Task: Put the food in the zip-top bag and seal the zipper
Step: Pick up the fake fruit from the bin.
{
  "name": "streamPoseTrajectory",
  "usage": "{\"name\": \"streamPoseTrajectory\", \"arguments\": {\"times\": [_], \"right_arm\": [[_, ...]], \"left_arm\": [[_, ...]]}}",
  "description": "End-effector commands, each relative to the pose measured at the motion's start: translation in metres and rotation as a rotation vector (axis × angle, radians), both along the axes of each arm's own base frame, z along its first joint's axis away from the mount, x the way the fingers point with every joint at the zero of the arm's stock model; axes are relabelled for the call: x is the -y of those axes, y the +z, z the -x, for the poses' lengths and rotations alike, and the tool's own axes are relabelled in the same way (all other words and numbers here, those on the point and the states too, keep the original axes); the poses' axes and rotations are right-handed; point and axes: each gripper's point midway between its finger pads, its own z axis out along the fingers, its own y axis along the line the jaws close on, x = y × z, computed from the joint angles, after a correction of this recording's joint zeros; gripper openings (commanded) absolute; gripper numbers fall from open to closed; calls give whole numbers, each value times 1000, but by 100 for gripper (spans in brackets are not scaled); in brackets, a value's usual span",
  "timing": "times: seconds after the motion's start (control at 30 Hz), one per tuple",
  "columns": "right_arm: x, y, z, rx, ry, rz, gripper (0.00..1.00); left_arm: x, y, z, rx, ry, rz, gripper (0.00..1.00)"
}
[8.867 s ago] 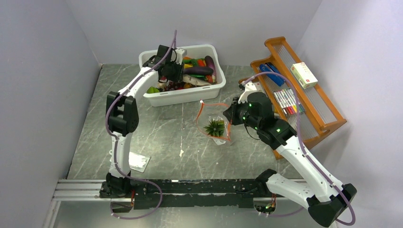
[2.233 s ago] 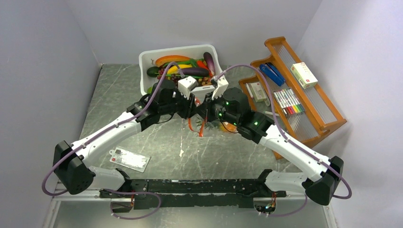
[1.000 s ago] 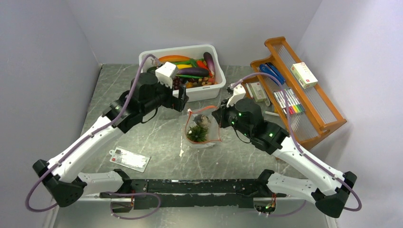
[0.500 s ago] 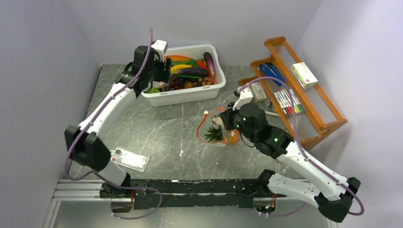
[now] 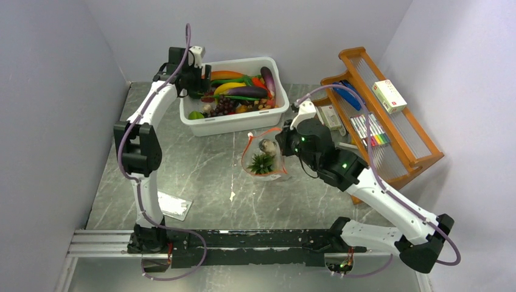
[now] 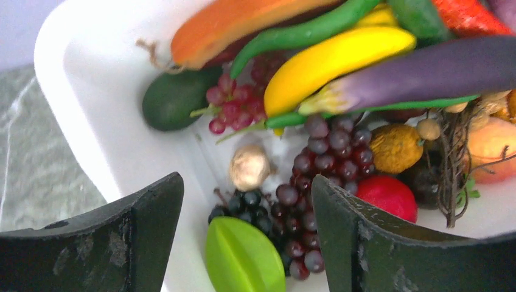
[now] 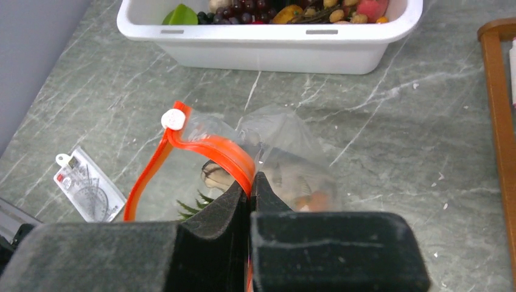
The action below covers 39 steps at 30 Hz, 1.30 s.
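Grey stone table: bag holds pineapple, mouth open; right gripper pinches zipper; left gripper, spread, hovers above tub. Sealing remains.

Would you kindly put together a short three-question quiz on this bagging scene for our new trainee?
1. True or false: the right gripper is shut on the zipper of the zip-top bag.
2. The left gripper over the white tub is: A) shut tight, B) open and empty, C) out of view.
3. Short answer: is the bag's mouth sealed or open?
Key: 1 true; 2 B; 3 open.
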Motion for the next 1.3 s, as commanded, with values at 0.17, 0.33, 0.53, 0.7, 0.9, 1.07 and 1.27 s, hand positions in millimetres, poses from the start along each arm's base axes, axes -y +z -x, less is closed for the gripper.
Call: {"name": "streamPoseTrajectory", "arguments": {"times": [0.17,0.33,0.53,0.7,0.9,1.07,1.27], "right_arm": [[0,34,-16,74,-49,-17,0],[-2,38,-21,83,-57,-9,0],[-5,30,-22,64,-60,-4,0],[-6,27,-24,61,-61,8,0],[-5,29,-27,64,-67,35,0],[-2,34,-26,72,-76,26,0],[8,41,-27,87,-105,39,0]], "left_arm": [[40,-1,-26,59,-190,87,69],[55,-28,-30,37,-252,132,66],[80,-50,-26,-11,-348,221,58],[95,-56,-18,-6,-420,259,68],[101,-78,-19,-55,-435,277,56],[105,-76,-17,-42,-444,262,41],[101,-82,-25,-30,-419,222,63]]}}
